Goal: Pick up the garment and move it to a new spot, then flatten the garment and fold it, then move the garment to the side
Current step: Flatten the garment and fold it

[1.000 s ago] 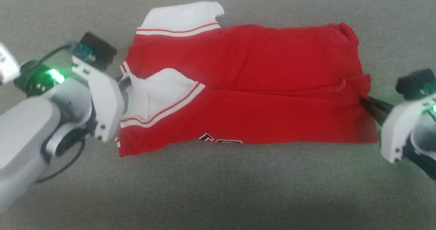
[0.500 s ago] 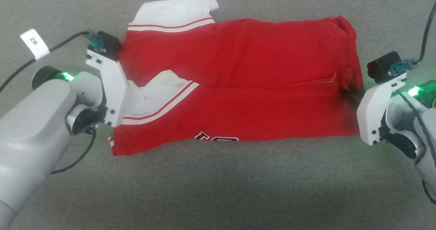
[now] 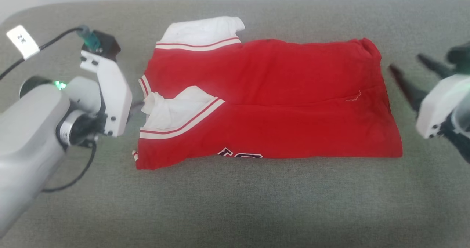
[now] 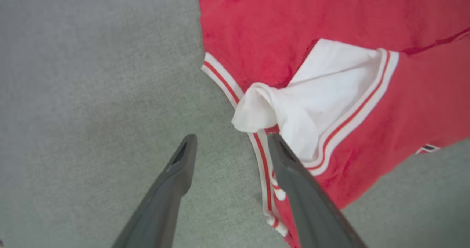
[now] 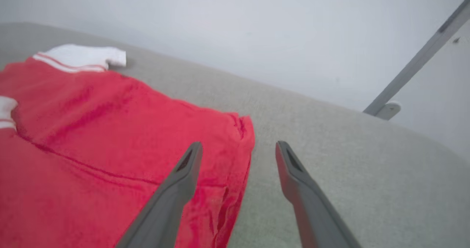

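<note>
The garment (image 3: 271,105) lies on the grey surface, red, folded lengthwise, with one white sleeve at the far edge and the other turned in on top; part of its dark lettering shows at the near fold. My left gripper (image 3: 135,106) sits at the collar end, mostly hidden behind its white wrist housing. In the left wrist view it (image 4: 231,139) is open, one finger over the striped trim of the garment (image 4: 330,57), nothing pinched. My right gripper (image 3: 413,73) hangs open just off the hem end; in its wrist view it (image 5: 238,145) straddles the hem corner of the garment (image 5: 91,130) from above.
The grey fabric surface (image 3: 235,204) stretches wide in front of the garment and to both sides. A pale wall rises behind its far edge, with a grey metal strut (image 5: 415,61) at the far right. A cable with a white tag (image 3: 22,40) trails from my left arm.
Both grippers have opened and let go of the garment's ends. The right one has drawn back and up from the hem. The head view has shifted.
</note>
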Controlling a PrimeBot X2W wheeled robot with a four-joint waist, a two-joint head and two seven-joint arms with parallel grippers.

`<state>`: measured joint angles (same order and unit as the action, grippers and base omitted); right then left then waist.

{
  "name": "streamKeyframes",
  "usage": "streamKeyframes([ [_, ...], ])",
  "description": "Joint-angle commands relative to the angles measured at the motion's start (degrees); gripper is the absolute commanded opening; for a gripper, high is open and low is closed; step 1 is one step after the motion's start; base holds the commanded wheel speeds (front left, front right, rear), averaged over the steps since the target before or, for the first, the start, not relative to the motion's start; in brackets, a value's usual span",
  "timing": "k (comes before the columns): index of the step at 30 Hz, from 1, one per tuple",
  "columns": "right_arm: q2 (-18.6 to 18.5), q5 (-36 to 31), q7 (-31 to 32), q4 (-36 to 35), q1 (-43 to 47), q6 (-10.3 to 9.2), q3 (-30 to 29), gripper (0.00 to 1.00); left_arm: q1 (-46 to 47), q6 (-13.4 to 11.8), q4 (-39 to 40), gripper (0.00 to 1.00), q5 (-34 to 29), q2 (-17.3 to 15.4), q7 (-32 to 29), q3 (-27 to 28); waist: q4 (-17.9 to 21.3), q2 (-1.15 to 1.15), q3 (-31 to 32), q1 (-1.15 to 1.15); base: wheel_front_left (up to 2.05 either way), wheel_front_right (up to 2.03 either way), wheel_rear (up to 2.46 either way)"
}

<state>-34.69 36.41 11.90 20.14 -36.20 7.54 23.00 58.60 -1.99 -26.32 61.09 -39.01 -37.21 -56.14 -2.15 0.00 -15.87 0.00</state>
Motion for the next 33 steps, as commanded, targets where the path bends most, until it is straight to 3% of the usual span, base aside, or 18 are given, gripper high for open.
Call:
streamKeyframes([
  [1, 1.0, -1.8, -2.2, -0.8, 1.5, -0.11, -2.9, 1.00, -1.8, -1.7, 2.2, 1.00, 1.5, -0.7, -1.3, 0.4, -0.1, 0.00, 0.5, 0.00, 0.00, 0.00, 0.00],
  [10, 10.7, -15.3, -10.2, -11.2, 11.2, -0.11, -24.8, 1.00, -9.8, -11.6, 19.6, 1.00, 4.9, -7.7, -5.4, 0.8, 0.4, 0.00, 0.4, 0.00, 0.00, 0.00, 0.00],
  [14, 16.9, -20.4, -11.5, -19.0, 15.0, -0.10, -32.6, 1.00, -12.5, -14.3, 23.2, 1.00, 4.1, -9.6, -4.9, 0.2, 1.0, 0.00, -0.2, 0.00, 0.00, 0.00, 0.00],
  [20, 23.4, -24.3, -10.7, -29.4, 19.4, -0.10, -36.0, 1.00, -14.8, -14.9, 21.6, 1.00, 3.9, -9.5, -2.6, 0.1, 2.3, 0.00, -1.6, 0.00, 0.00, 0.00, 0.00],
  [29, 27.3, -24.8, -7.5, -33.1, 22.9, -0.10, -36.2, 1.00, -16.5, -14.0, 14.4, 1.00, 5.4, -6.1, -1.8, -0.4, 3.3, 0.00, -3.0, 0.00, 0.00, 0.00, 0.00],
  [30, 27.5, -24.7, -6.5, -33.2, 23.2, -0.10, -36.1, 1.00, -16.7, -13.7, 13.6, 0.45, 5.9, -5.5, -1.9, -0.6, 3.3, 0.00, -3.1, 0.00, 0.00, 0.00, 0.00],
  [31, 27.5, -24.3, -5.3, -33.2, 23.5, -0.10, -35.8, 1.00, -16.8, -13.4, 12.9, 0.00, 6.1, -5.0, -1.6, -0.5, 3.3, 0.00, -3.2, 0.00, 0.00, 0.00, 0.00],
  [33, 27.2, -23.5, -2.7, -33.0, 24.0, -0.10, -35.3, 1.00, -16.9, -12.7, 11.8, 0.00, 6.3, -4.3, -1.6, -0.9, 3.4, 0.00, -3.4, 0.00, 0.00, 0.00, 0.00],
])
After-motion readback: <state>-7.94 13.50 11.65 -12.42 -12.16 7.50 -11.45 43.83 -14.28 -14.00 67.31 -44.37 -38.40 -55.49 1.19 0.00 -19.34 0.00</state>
